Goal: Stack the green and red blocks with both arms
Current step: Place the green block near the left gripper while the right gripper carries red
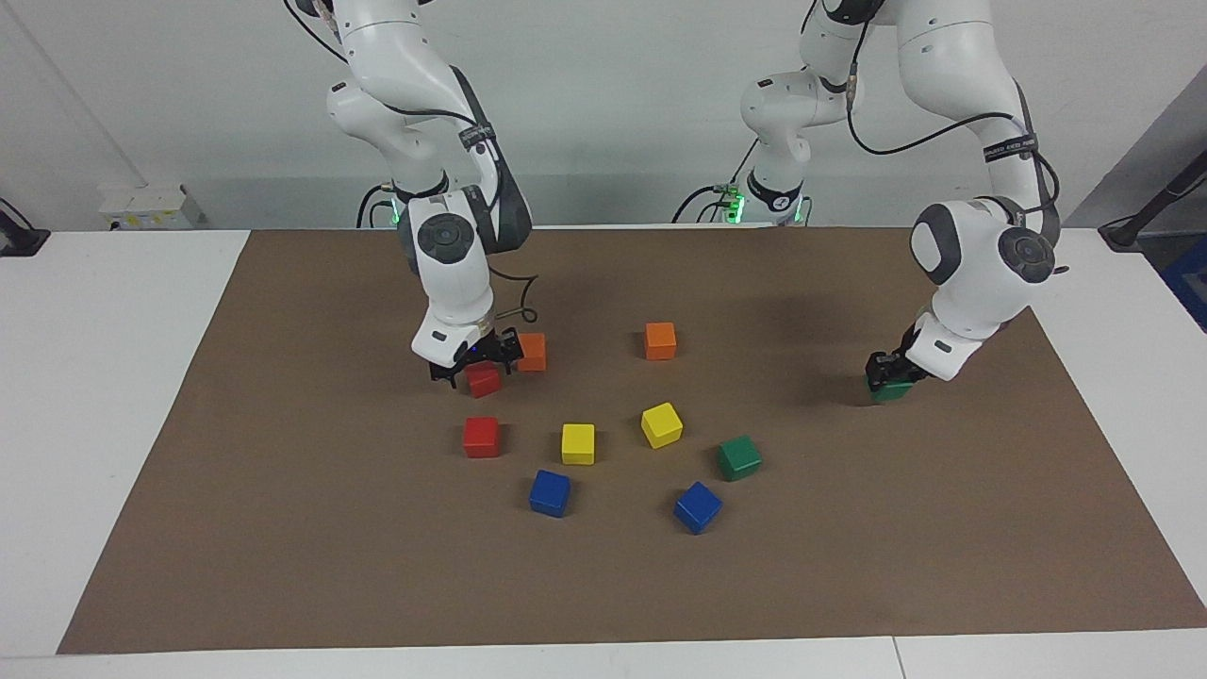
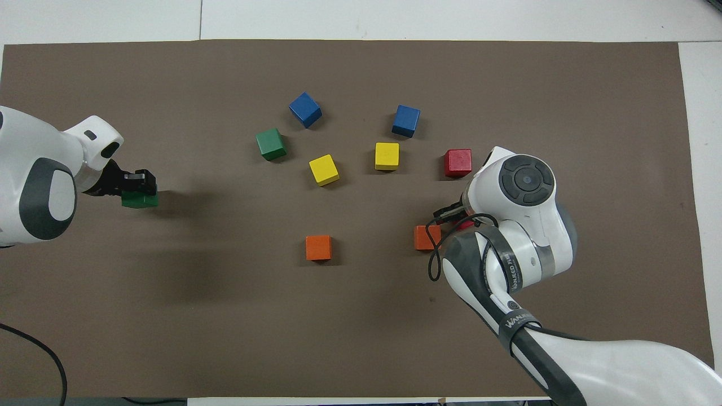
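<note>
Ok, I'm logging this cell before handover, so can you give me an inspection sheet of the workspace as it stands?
Surface: brown mat on a white table.
Job's things: one dark green cube in the left gripper; second green cube loose; one bright red cube under the right gripper; second red cube loose. Nothing stacked.
Clutter: two orange cubes, two yellow cubes, two blue cubes.
Grippers: left shut on green cube; right open, fingers astride red cube.
Cables: black cable loop at right wrist.
Surroundings: white wall.
</note>
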Tool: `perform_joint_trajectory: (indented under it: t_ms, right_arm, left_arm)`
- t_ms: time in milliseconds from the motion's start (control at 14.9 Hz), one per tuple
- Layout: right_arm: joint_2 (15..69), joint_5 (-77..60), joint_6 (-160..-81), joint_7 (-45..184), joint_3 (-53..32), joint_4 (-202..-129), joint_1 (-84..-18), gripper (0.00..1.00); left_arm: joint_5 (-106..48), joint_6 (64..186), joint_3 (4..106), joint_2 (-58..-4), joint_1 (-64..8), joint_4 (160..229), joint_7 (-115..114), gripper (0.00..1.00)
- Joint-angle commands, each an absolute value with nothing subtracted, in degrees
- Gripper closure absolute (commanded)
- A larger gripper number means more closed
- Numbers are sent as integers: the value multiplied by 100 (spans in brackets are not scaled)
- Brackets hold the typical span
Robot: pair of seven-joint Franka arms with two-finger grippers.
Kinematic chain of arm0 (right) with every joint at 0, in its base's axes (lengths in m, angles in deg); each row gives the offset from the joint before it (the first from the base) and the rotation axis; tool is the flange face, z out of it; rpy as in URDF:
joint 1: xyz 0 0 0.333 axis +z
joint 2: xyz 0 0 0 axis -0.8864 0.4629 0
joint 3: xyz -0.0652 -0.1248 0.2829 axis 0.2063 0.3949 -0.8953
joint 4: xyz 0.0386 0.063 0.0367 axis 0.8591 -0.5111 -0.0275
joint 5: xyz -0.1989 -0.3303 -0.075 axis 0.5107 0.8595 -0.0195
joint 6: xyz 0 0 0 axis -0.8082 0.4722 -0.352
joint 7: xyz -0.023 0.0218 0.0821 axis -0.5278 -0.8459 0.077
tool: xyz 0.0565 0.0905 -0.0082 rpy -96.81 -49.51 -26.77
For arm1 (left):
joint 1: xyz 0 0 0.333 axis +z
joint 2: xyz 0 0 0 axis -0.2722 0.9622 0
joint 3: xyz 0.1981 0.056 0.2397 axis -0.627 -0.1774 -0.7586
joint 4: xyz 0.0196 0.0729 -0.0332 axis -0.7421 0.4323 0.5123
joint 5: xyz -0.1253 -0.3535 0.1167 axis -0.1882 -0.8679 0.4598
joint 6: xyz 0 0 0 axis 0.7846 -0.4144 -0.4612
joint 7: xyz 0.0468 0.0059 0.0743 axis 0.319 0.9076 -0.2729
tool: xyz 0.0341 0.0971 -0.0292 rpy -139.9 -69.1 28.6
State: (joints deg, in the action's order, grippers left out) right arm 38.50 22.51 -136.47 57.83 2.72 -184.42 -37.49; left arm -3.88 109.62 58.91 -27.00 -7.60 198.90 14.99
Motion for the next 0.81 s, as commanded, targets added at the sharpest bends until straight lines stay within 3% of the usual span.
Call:
perform_joint_trajectory:
  t_ms: [0, 269, 336, 403, 739]
  right_arm:
    - [3841, 2140, -13800, 5877, 270, -18525, -3755, 6]
    - [3832, 2140, -13773, 5719, 270, -18525, -3764, 59]
    - [3841, 2140, -13747, 5710, 270, -18525, -3764, 76]
    - [3832, 2140, -13721, 5762, 270, -18525, -3764, 99]
    - [3894, 2140, -13196, 5317, 270, -18018, -3798, 100]
  left_arm:
    - [-394, 11167, 5877, -2607, -797, 19967, 1211, 100]
    - [-394, 11177, 5877, -2607, -841, 19967, 1192, 100]
    - [-394, 11177, 5877, -2607, -841, 19976, 1184, 100]
    - [-394, 11177, 5877, -2598, -850, 19985, 1184, 100]
    - [-394, 11440, 5877, -2598, -850, 20169, 1175, 100]
